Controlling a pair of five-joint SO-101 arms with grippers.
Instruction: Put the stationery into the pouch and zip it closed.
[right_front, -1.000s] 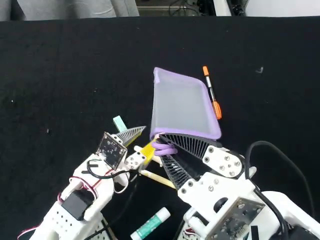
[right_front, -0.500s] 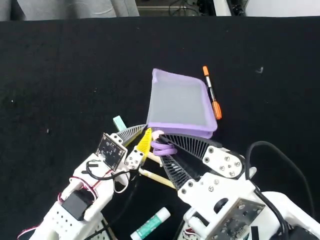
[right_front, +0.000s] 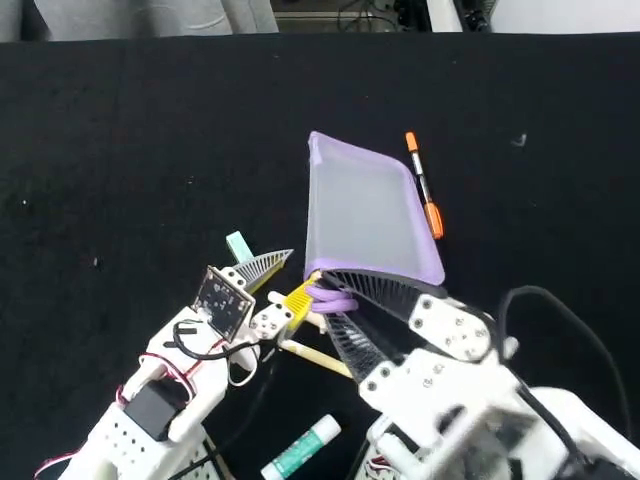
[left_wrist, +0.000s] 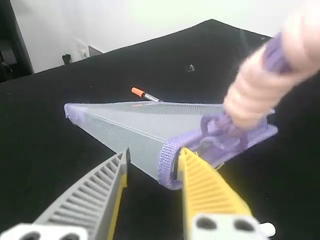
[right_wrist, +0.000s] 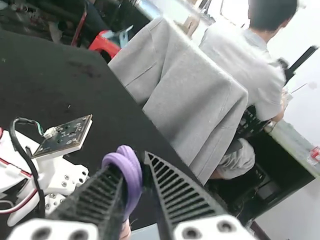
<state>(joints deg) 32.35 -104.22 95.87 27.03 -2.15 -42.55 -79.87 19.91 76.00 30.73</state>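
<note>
- The glue stick (right_front: 300, 450) lies nearest, between the two arms on the black table (right_front: 120, 150). A pale stick (right_front: 318, 358) lies just beyond it.
- The left gripper (left_wrist: 153, 154) is released. Its yellow finger touches the pouch's near corner and its grey finger stands clear of it.
- The right gripper (right_wrist: 133, 167) is clenched on the purple loop (right_wrist: 127, 172) at the pouch's near end.
- The pouch (right_front: 365, 210) lies mid-table; I cannot tell whether its zip is open.
- A small green block (right_front: 238, 245) sits near the left gripper.
- An orange pen (right_front: 424, 185) lies outside the pouch, just beside its far edge on the right arm's side.
- The step looks like working the zip. The left gripper should pinch the corner seam firmly before the loop is drawn. Keeping the pull low and in line with the zip should stop the pouch lifting or sliding.
- No brand or writing can be read, and the glue stick's label is too small.
</note>
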